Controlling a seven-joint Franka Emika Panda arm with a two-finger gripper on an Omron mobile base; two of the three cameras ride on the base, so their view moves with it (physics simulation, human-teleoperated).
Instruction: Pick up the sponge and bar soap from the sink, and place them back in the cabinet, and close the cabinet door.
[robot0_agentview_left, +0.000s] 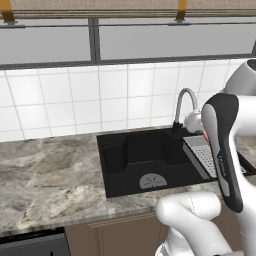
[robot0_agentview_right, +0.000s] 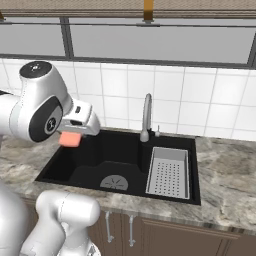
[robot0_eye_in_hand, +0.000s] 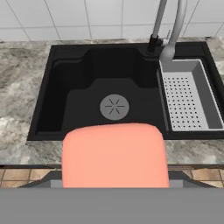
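1. In the right base view the end effector (robot0_agentview_right: 70, 136) pinches the salmon-pink bar soap (robot0_agentview_right: 69, 139), lifted above the left rim of the black sink (robot0_agentview_right: 75, 167).
2. The hand view looks down at an angle: the soap fills the foreground, over the round drain (robot0_eye_in_hand: 114, 107) and the grey perforated tray (robot0_eye_in_hand: 186, 100).
3. In the left base view the arm hides most of the soap; the curved faucet (robot0_agentview_left: 183, 102) and marbled counter (robot0_agentview_left: 45, 175) show.

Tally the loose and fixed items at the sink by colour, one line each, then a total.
Salmon-pink: 1, the bar soap, held up above the sink's front edge.
Black: 1, the sink.
Chrome: 1, the faucet.
Grey: 1, the perforated drainer tray at the sink's right side.
Total: 4
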